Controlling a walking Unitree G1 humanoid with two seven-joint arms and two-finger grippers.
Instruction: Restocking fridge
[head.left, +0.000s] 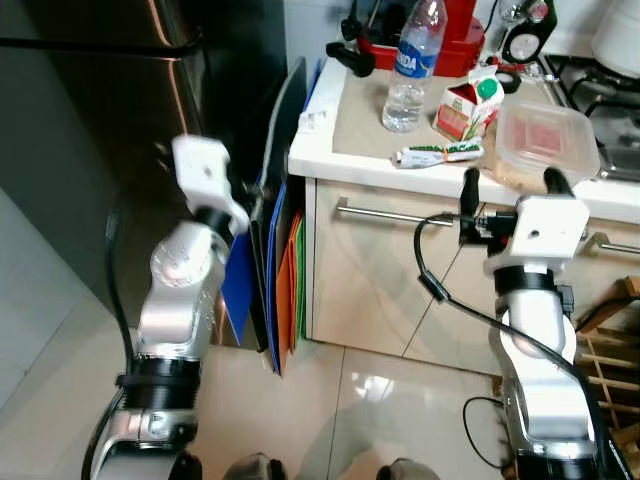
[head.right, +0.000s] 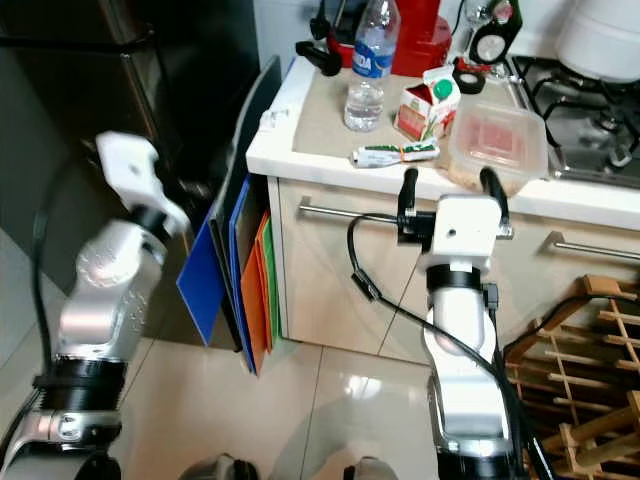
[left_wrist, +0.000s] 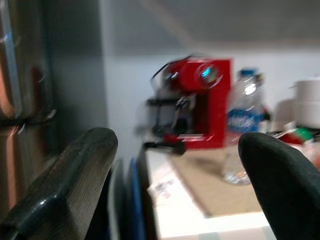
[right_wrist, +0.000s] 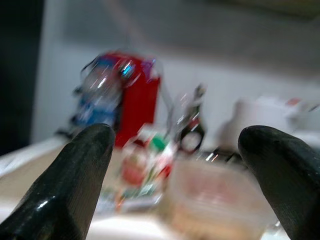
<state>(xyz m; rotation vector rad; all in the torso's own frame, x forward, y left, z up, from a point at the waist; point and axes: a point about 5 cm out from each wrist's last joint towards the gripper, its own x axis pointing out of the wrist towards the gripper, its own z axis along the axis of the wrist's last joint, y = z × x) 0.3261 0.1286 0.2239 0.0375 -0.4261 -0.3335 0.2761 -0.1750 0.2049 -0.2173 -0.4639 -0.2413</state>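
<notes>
Left eye view: our right tool, spread and empty, faces the food container just ahead on the counter; left tool, also spread and empty, stands farther off.

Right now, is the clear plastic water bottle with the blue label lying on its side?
No, the clear plastic water bottle with the blue label stands upright on the white countertop.

fridge left of counter | bottle, carton, tube on counter
</notes>
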